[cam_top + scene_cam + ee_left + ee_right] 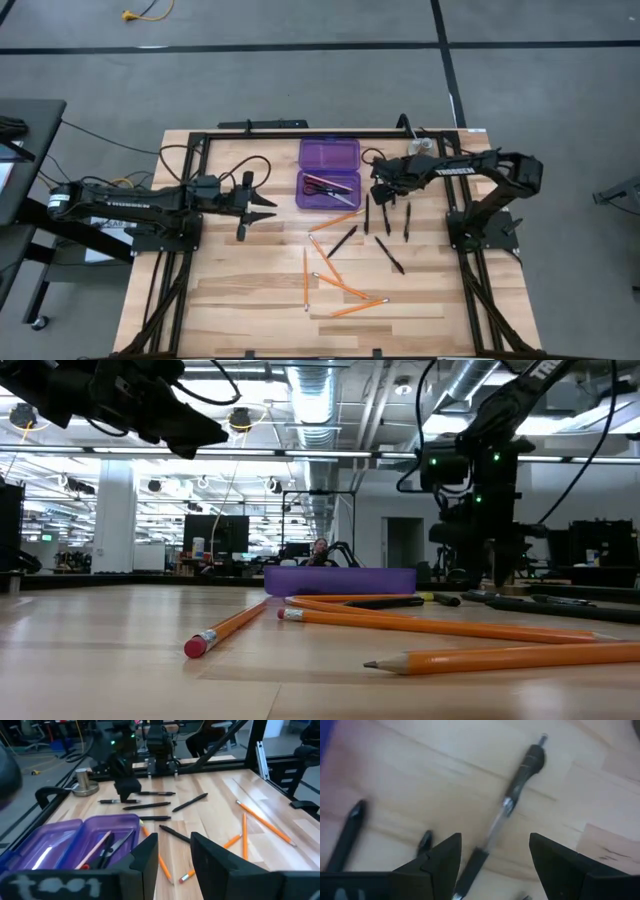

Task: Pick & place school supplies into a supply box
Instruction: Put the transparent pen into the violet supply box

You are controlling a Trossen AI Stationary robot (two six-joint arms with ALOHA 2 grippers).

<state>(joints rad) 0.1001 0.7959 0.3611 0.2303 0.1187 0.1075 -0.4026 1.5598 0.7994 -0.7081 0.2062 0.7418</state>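
We judge the step in hand to be picking up a black pen (507, 810) with the right gripper (492, 852), whose fingers (442, 860) are spread and empty above it. We should lower straight until the barrel sits centred between them, then close gently. The pen lies flat on the table (420, 300), just beside the purple supply box (328, 173). Our left gripper (262, 207) waits spread on the box's other side.
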